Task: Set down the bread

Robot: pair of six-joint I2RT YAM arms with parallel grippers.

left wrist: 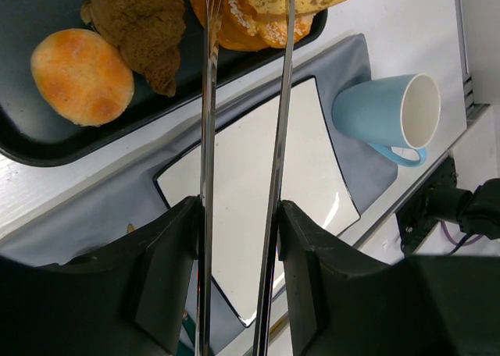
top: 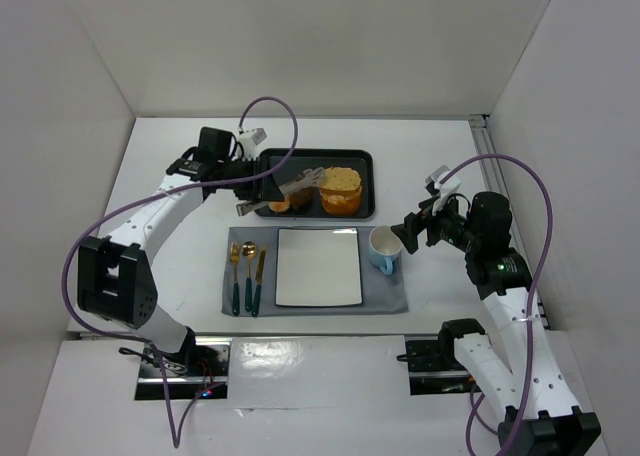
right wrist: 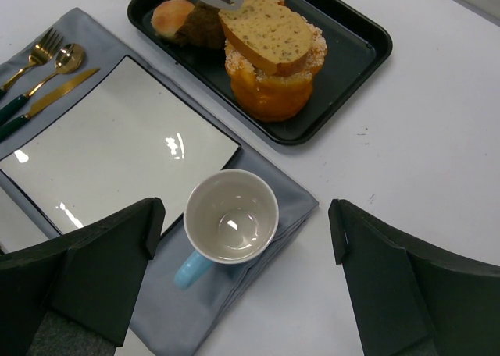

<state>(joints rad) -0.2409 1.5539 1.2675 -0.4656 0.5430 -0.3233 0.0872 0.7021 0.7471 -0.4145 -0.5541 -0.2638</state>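
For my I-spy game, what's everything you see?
tray: one, black, behind placemat
bread slice: one, golden-tan, atop cake
cake: one, orange-yellow, in tray
orange roll: one, orange, in tray
brown roll: one, dark brown, beside it
placemat: one, grey, under plate
plate: one, white, on placemat
cup: one, blue, right of plate
fork, spoon, knife: one each, gold-and-green, left of plate
tongs: one, silver, in left pincer
left pincer: one, black, shut on tongs
right pincer: one, black, open, near cup
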